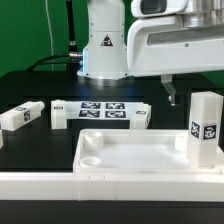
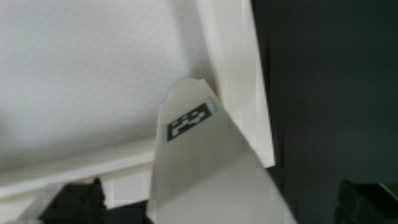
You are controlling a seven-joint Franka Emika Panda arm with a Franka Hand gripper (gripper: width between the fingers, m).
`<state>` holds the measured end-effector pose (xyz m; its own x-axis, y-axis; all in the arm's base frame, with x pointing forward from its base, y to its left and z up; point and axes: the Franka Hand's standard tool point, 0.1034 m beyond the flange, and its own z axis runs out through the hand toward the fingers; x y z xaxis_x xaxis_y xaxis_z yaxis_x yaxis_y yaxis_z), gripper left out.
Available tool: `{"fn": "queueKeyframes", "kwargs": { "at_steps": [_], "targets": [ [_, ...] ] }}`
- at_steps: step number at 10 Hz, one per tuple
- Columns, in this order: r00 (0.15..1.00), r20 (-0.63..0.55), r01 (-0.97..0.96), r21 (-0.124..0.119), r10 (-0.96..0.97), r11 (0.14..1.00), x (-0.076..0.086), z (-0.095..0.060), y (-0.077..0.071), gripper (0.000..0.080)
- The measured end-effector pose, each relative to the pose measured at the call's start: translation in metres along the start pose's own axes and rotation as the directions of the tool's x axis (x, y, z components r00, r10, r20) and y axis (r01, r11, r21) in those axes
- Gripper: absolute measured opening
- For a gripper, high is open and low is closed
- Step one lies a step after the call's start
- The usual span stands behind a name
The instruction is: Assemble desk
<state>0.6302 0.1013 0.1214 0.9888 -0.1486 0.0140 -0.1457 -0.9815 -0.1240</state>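
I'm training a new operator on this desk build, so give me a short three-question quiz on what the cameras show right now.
1. True or false: a leg stands upright at the exterior view's right end of the desk top.
2. Where does the marker board lie? A) flat on the table, beyond the desk top; B) inside the desk top; C) on top of a leg.
3. Fill in: in the wrist view, the tagged white part between the spread fingers of the gripper is a ____.
Key: 1 true; 2 A; 3 leg.
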Motion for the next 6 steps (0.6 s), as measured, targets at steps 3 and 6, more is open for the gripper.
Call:
{"fn": "queueKeyframes", "kwargs": {
  "at_steps": [3, 6],
  "targets": [
    [0.966, 0.001, 0.259, -0.013, -0.259, 0.966, 0.0009, 0.0001, 0.0034, 0.0649],
    [0.939, 0.0, 0.343, -0.017, -0.343, 0.939, 0.0008, 0.0, 0.0008, 0.0522]
  ]
}}
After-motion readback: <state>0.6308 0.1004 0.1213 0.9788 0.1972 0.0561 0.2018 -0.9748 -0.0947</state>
